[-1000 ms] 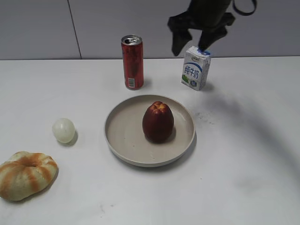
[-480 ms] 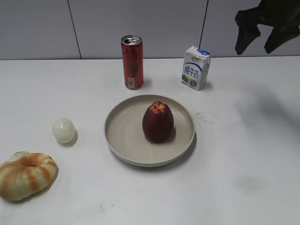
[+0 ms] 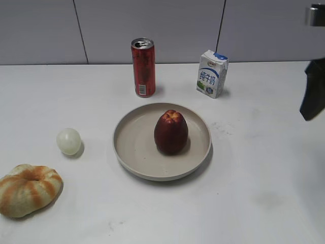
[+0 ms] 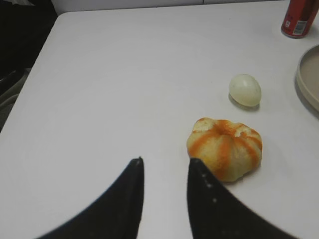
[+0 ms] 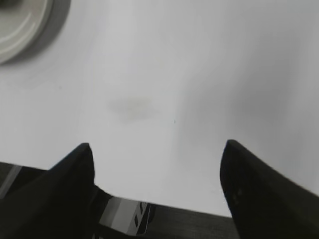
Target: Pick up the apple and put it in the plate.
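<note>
The dark red apple point(image 3: 171, 132) stands upright in the wide beige plate point(image 3: 131, 147) at the table's middle. My right gripper point(image 5: 157, 147) is open and empty, high over the bare right side of the table; one dark finger shows at the exterior view's right edge point(image 3: 313, 91). The plate's rim shows in the right wrist view point(image 5: 20, 30) and the left wrist view point(image 4: 306, 79). My left gripper point(image 4: 164, 162) is open and empty, just left of the orange-striped bun point(image 4: 225, 148).
A red can point(image 3: 143, 67) and a milk carton point(image 3: 212, 73) stand behind the plate. A small pale ball point(image 3: 68, 141) and the bun point(image 3: 28, 189) lie at the left. The table's near edge shows in the right wrist view point(image 5: 164, 209).
My right gripper has swung from above the milk carton rightward to the right edge of the exterior view. The apple and plate have not moved.
</note>
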Robot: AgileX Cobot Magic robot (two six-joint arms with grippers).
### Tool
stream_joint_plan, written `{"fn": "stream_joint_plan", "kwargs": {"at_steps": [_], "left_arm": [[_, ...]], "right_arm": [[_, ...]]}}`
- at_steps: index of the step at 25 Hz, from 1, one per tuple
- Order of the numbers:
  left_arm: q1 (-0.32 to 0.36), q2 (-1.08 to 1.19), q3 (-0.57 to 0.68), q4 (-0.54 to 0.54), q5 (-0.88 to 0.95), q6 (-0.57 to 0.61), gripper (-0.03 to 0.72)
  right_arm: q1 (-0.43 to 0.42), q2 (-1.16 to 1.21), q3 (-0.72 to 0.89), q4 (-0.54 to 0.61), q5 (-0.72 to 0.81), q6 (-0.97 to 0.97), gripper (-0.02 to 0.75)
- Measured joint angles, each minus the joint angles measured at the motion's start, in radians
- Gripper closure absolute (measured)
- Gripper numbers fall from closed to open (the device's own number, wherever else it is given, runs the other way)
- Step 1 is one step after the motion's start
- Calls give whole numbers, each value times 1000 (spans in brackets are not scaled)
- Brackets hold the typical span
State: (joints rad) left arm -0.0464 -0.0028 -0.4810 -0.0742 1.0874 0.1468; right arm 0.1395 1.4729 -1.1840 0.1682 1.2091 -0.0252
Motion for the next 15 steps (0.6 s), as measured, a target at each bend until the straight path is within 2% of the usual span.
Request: {"fn": "stream_joint_plan", "kwargs": {"at_steps": [5, 15], "left_arm": [[0, 0, 0, 0, 0, 0, 452], [0, 0, 0, 0, 0, 0, 452]], "right_arm": [[0, -231, 224, 0, -9, 0, 148], [0, -696, 583, -8, -174, 0, 148]]}}
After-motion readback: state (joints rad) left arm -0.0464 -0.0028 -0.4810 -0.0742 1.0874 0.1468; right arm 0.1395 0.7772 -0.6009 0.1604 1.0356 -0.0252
